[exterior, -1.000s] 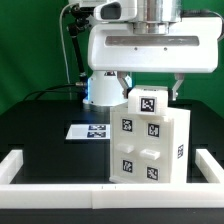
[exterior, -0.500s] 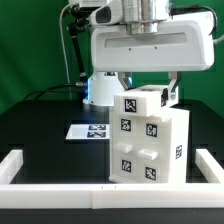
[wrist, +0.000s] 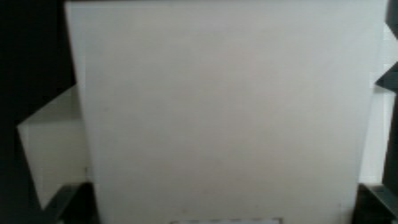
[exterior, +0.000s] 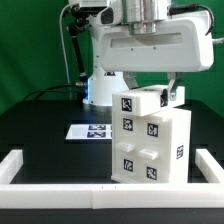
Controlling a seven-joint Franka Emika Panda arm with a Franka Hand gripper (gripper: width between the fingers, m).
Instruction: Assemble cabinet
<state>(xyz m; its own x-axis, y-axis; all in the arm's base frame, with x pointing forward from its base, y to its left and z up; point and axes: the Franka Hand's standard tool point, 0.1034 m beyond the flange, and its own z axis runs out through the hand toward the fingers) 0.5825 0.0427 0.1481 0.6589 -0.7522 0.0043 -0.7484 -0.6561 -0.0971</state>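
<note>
The cabinet is a tall white box with black-and-white tags on its front, standing at the table's middle right. A smaller white block with two tags showing lies on its top, a little askew. My gripper hangs straight above, with a finger down each side of that block, shut on it. In the wrist view the block's white face fills the picture, and the dark fingertips show at its two lower corners. The part of the cabinet under the block is hidden there.
The marker board lies flat on the black table at the exterior view's left of the cabinet. A low white border rail runs along the front and up both sides. The arm's base stands behind.
The gripper and the top block have turned; the block's front tag now sits over the cabinet's left corner. The cabinet box has not moved.
</note>
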